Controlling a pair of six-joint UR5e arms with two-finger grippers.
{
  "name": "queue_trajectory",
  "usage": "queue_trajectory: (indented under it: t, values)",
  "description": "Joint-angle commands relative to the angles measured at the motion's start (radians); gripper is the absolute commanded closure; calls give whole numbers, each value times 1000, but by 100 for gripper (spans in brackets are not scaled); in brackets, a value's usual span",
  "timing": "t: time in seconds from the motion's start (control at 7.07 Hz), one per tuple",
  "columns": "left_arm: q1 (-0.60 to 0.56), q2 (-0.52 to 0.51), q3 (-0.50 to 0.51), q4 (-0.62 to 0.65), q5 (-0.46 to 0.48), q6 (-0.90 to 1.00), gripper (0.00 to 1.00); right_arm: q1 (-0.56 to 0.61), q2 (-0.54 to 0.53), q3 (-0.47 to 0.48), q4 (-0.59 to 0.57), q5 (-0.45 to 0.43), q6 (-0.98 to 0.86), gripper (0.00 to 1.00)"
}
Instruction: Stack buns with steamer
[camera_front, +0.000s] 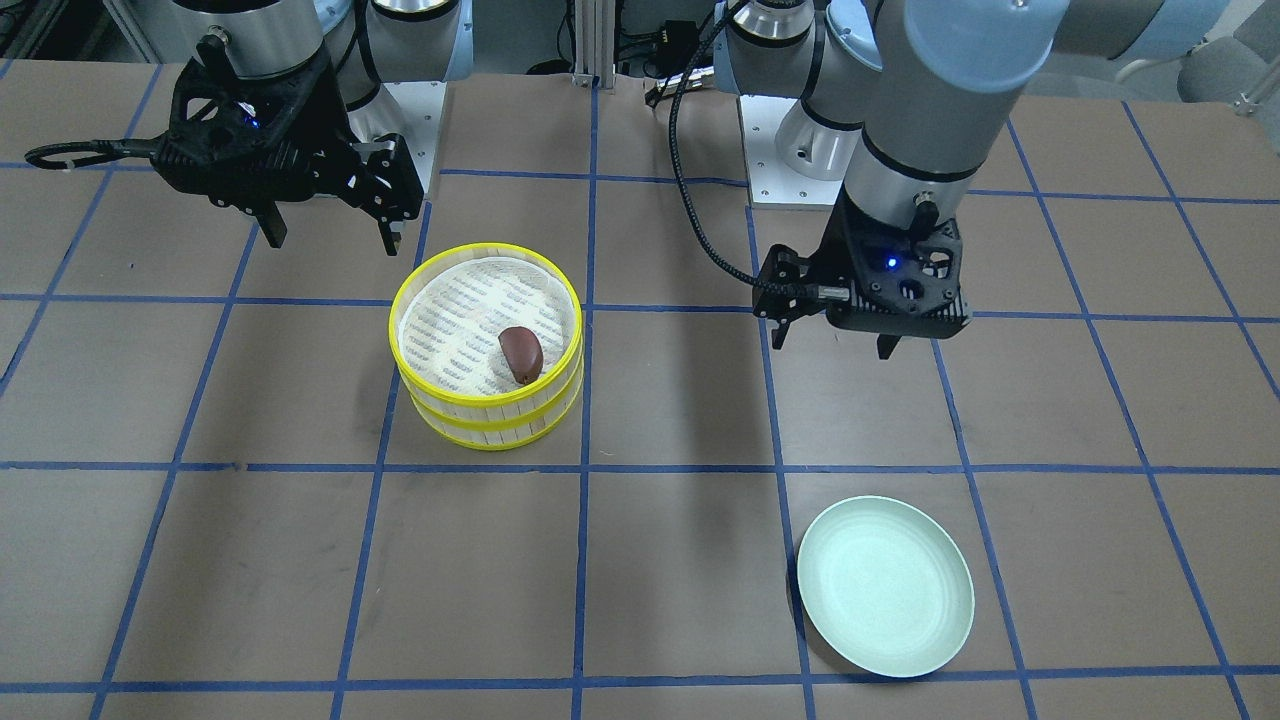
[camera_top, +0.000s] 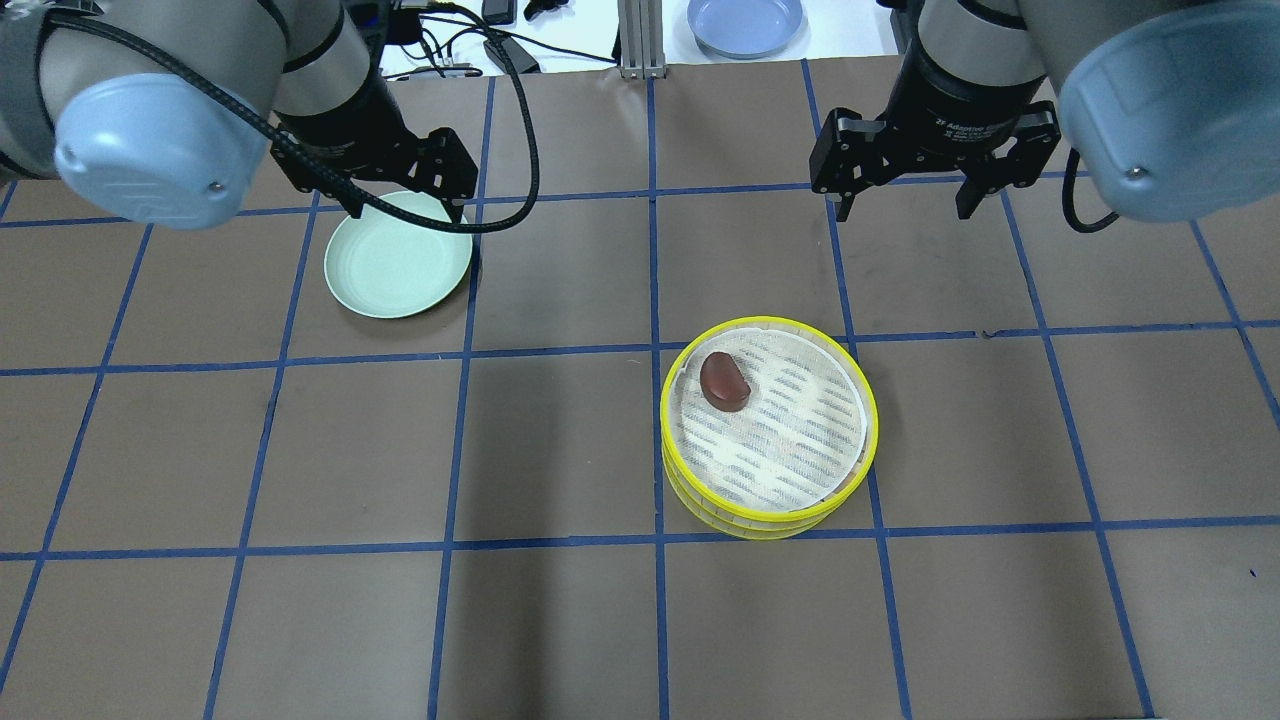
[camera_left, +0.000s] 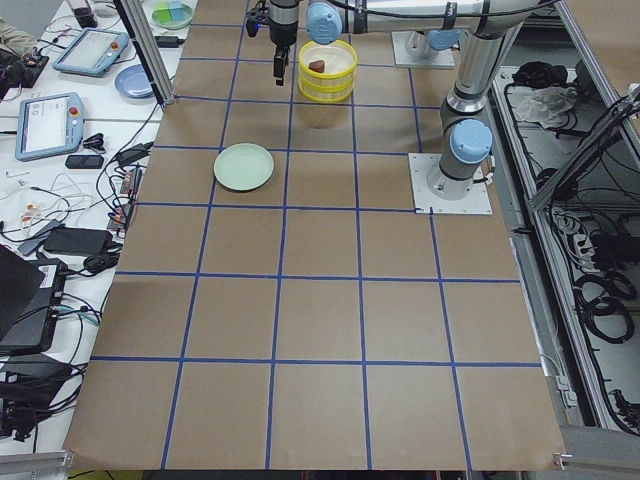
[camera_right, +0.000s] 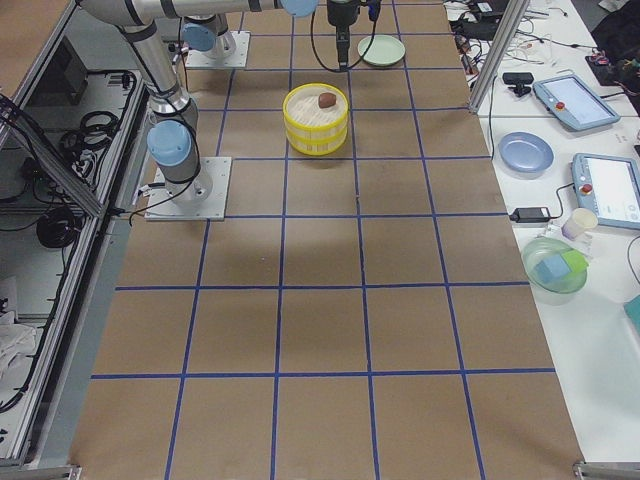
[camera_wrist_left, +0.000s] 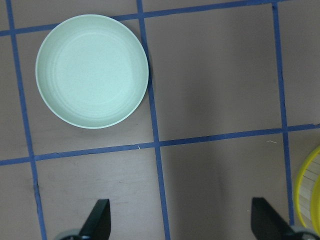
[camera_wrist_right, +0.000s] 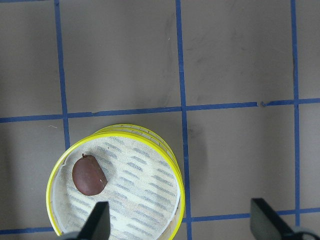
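Two yellow-rimmed steamer tiers stand stacked on the table, also seen in the front view. The dark reddish-brown bun lies in the top tier near its rim, and shows in the right wrist view. The pale cream bun is hidden. My right gripper hangs open and empty above the table beyond the stack. My left gripper is open and empty, high over the near edge of the pale green plate.
The green plate is empty, to the left of the stack. A blue plate sits on the white bench beyond the table's far edge. Blue tape lines grid the brown table cover.
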Motion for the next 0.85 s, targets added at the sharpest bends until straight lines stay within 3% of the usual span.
queue_trajectory:
  t: [0.0, 0.71]
  values:
    - [12, 60, -5, -44, 15, 5, 0, 0, 0, 0, 0, 1, 0, 0]
    - [62, 93, -17, -48, 11, 6, 0, 0, 0, 0, 2, 1, 0, 0]
